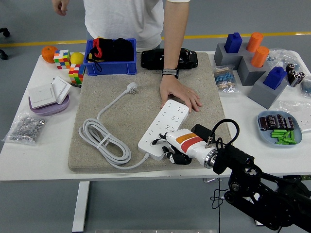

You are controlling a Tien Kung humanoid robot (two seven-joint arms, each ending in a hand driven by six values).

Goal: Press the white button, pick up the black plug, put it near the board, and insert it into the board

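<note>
White moulded plastic, long and flat: the multi-socket power strip [164, 127] lay diagonally on the grey felt mat [116, 121], its far end toward 1 o'clock and its near end toward 7 o'clock. A person's hand [180, 94] rested flat on the mat just beyond the far end, apparently steadying it. The strip's white round cable [103, 141] ran off in loose coils at 9 o'clock and ended in a white plug [132, 87] lying free on the mat at 11 o'clock.

The robot's right hand [172, 148], white-cased with an orange band and dark fingers, was over the strip's near end, at 5 o'clock of the strip's middle. Its fingers were curled downward at the strip's edge; I could not see them closed around any object, and whether a fingertip touched the white button could not be told, as the button was hidden beneath the hand. The left arm was not visible.

No black plug could be picked out with certainty. A black block-like item [201, 130] sat just beside the right wrist at 3 o'clock of the hand; whether it was the plug or part of the arm was unclear.

Handling judgement: the strip is rigid, light and smooth, so likely to slide on a push unless held. A plug would be small, hard and stiff, best pinched across its body sides with prongs left clear; its trailing lead may drag.
</note>
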